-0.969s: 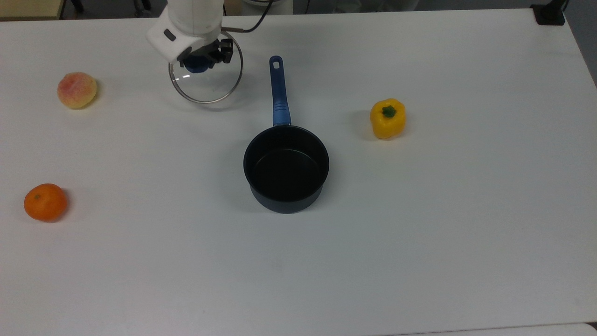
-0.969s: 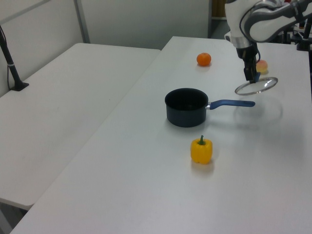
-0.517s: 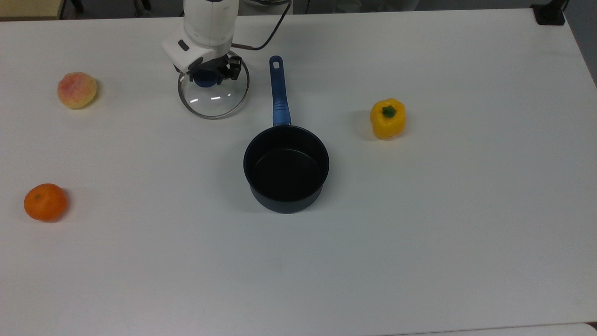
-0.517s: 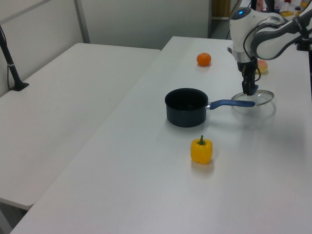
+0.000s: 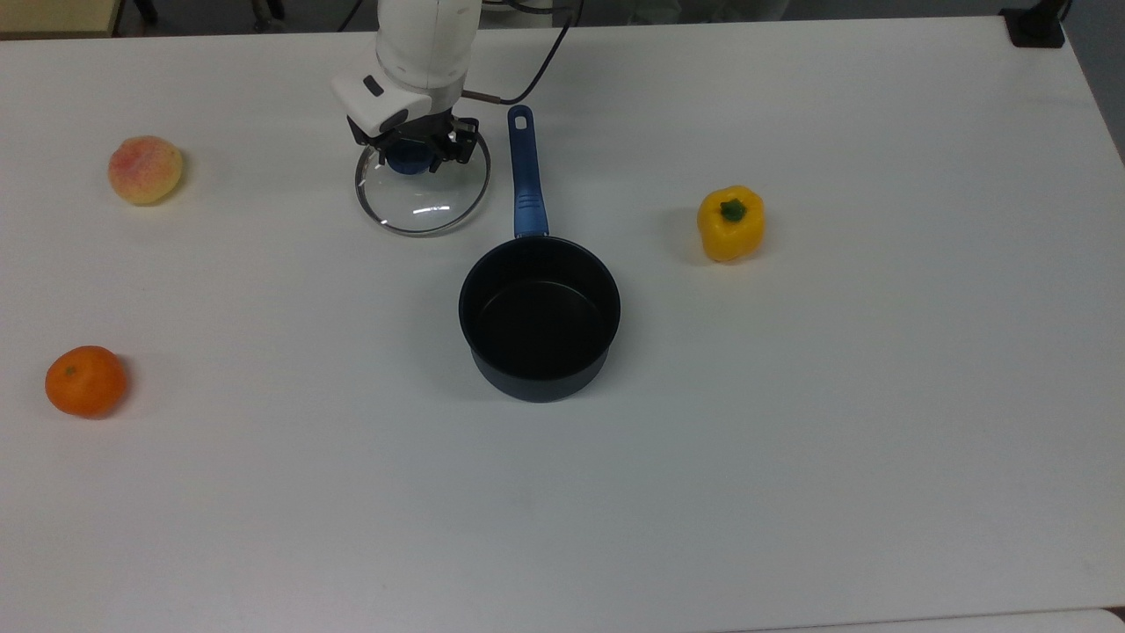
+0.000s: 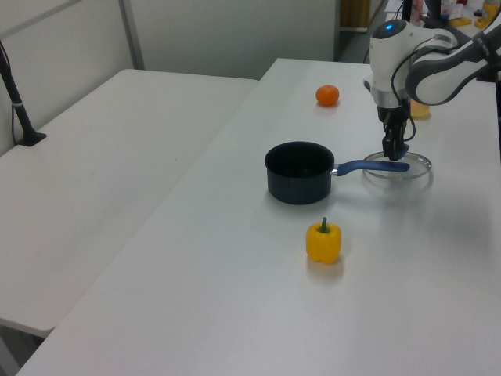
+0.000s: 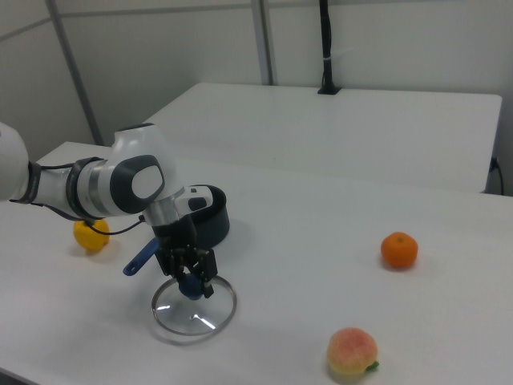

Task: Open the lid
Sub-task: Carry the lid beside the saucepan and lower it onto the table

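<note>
Top view: end effector (image 5: 411, 155) points straight down, clamped on the lid (image 5: 423, 197) knob, beside the saucepan (image 5: 539, 308)

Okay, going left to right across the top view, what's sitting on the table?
Orange → peach → lid, with the gripper at its blue knob → saucepan → yellow bell pepper.

In the top view, lid (image 5: 422, 195) lies left of saucepan (image 5: 539, 315) handle.
</note>
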Tool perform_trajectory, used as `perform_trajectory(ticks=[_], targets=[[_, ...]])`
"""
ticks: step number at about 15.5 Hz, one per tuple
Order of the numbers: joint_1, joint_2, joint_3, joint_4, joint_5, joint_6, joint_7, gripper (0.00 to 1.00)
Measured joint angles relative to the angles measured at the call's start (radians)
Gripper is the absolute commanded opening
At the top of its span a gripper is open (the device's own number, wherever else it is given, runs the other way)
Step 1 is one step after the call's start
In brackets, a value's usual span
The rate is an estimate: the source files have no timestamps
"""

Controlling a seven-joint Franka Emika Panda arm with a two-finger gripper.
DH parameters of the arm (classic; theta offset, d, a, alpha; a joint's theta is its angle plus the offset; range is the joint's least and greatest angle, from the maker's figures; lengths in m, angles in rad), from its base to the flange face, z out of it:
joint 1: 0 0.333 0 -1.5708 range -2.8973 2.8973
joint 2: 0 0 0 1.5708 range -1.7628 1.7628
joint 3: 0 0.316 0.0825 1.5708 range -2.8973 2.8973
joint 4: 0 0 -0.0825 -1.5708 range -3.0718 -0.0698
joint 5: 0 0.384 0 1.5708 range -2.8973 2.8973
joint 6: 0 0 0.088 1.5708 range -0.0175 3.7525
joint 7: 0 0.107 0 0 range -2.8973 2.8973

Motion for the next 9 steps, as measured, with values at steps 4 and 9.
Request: perform_trajectory(ticks=[4, 9], targets=[[0.000, 0.001, 0.009, -0.004, 0.000, 0.000, 0.002, 0.75], [0.001, 0.001, 0.017, -0.005, 0.000, -0.006, 0.005, 1.00]])
